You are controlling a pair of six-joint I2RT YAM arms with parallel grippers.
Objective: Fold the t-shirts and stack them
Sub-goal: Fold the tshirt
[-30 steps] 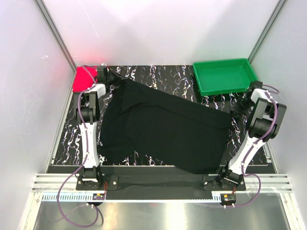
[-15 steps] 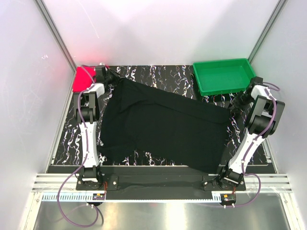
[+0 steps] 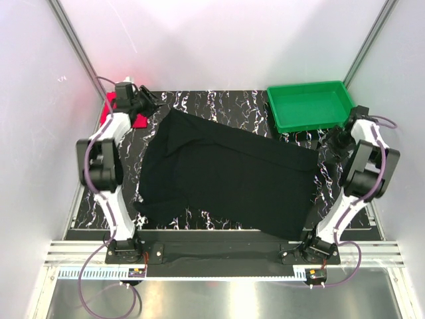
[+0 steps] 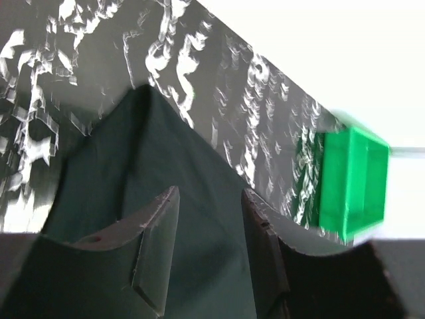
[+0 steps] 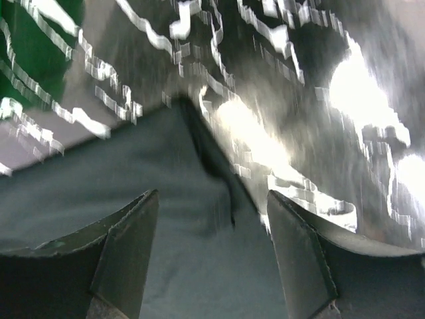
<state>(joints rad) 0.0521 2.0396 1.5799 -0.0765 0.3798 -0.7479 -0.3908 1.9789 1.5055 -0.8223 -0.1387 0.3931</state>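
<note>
The black t-shirt (image 3: 229, 173) lies spread flat on the black marbled mat, its long axis slanting from back left to front right. My left gripper (image 3: 147, 104) is open and empty just left of the shirt's back-left corner; in the left wrist view the gripper (image 4: 210, 193) hovers over the cloth (image 4: 133, 166). My right gripper (image 3: 331, 141) is open and empty just off the shirt's right corner; in the right wrist view the gripper (image 5: 212, 194) stands above that corner (image 5: 166, 173). The pinkish-red t-shirt (image 3: 108, 113) lies at the back-left corner, mostly hidden by my left arm.
The green plastic tray (image 3: 307, 87) stands at the back right of the mat and shows in the left wrist view (image 4: 352, 179). White walls with metal posts close in the back and both sides. A metal rail runs along the near edge.
Both grippers have let go of the black shirt's corners and the left one has drawn back outward. The left arm swung out to the left. The shirt has settled flat on the mat.
</note>
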